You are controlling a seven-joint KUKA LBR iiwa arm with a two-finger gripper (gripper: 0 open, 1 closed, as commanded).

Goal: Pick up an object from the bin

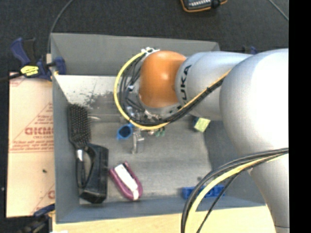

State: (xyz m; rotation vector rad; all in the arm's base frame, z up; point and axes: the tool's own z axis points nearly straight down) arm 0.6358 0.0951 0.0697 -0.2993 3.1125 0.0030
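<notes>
My gripper [137, 142] reaches down below the orange wrist cover to the middle of the bin floor. A small blue thing [124, 132] lies just to its left, touching or nearly touching it; whether it is held cannot be made out. A pink and white oblong thing [126, 181] lies lower left of the gripper, near the front wall. Something small and green [159, 131] peeks out just right of the gripper, under the wrist.
A black hairbrush [78, 124] lies along the left wall, with a black case-like thing [95, 174] below it in the front left corner. A yellow-green block [201, 124] sits at the right, and a blue thing [204, 192] lies by the front right wall. The arm covers the bin's back right.
</notes>
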